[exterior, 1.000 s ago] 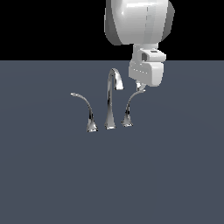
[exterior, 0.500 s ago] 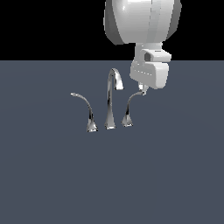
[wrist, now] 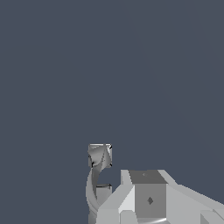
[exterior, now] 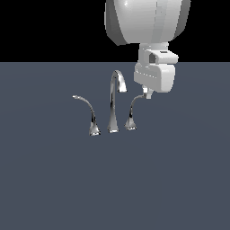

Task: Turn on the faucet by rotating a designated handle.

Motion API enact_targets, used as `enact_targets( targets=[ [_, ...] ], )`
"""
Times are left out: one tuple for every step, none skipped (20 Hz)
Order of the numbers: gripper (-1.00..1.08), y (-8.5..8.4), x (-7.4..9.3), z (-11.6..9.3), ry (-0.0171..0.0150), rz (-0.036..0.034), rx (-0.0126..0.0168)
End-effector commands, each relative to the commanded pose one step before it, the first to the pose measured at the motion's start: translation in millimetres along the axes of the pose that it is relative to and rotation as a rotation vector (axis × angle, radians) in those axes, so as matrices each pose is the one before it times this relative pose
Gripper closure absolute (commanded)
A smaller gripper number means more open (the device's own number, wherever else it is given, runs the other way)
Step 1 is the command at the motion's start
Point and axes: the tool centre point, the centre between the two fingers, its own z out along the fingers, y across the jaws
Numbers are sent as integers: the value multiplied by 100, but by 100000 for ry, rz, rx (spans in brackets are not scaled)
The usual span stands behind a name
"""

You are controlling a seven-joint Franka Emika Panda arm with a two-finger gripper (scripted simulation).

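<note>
Just right of centre in the exterior view, the designated handle (exterior: 133,111) curves up from its flared base beside the faucet (exterior: 113,101) spout, its free tip at the gripper (exterior: 146,93), whose opening I cannot tell; rigid, slick chrome, probably best pushed near that tip.

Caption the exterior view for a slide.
End effector meets the tip of the short lever beside the chrome spout and long lever.

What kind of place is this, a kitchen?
Probably no real room: a computer-rendered test scene. A shiny chrome three-piece faucet stands alone on a flat grey-blue surface under a black backdrop, with a white robot arm.
</note>
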Motion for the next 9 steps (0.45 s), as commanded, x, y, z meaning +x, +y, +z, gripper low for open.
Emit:
enact_targets(
  targets=[
    [108,367,-1569,38,-507,-1061,-554],
    [108,188,-345,-34,0,0,0],
    [108,174,-351,5,-27,-16,-62],
    [108,176,-354,5,-27,-16,-62],
    [108,181,-355,-7,-19,-11,-43],
    [108,177,-359,4,-28,-16,-61],
    [108,192,-358,-35,0,0,0],
    [108,173,-366,18,-41,-22,-86],
    [108,0,0,0,0,0,0]
  ],
)
